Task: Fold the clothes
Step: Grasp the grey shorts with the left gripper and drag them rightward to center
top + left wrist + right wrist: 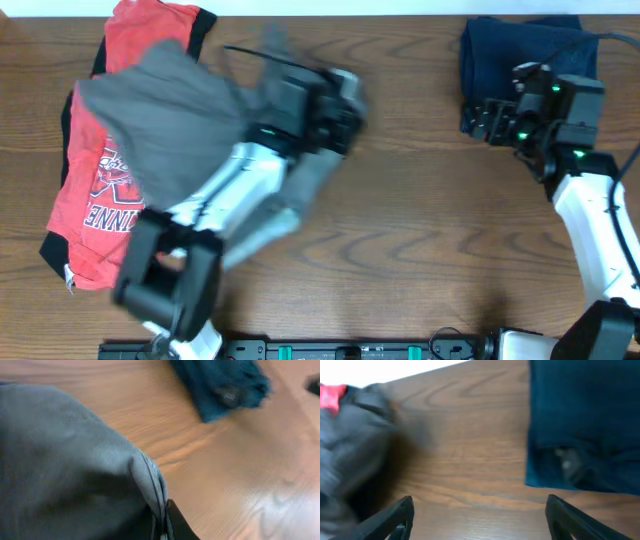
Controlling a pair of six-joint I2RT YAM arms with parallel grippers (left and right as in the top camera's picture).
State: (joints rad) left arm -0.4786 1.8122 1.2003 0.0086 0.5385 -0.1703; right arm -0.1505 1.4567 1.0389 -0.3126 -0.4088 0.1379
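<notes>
Lying partly over the red T-shirt at far left, the grey shorts trail right to the blurred left gripper, clamped on a seamed edge. Far right, well above the tabletop, the right gripper gapes wide beside the navy garment.

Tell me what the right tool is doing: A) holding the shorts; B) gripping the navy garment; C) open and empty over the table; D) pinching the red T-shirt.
C: the right tool has its fingers spread wide with only bare table between them, and the navy garment lies apart from them.
</notes>
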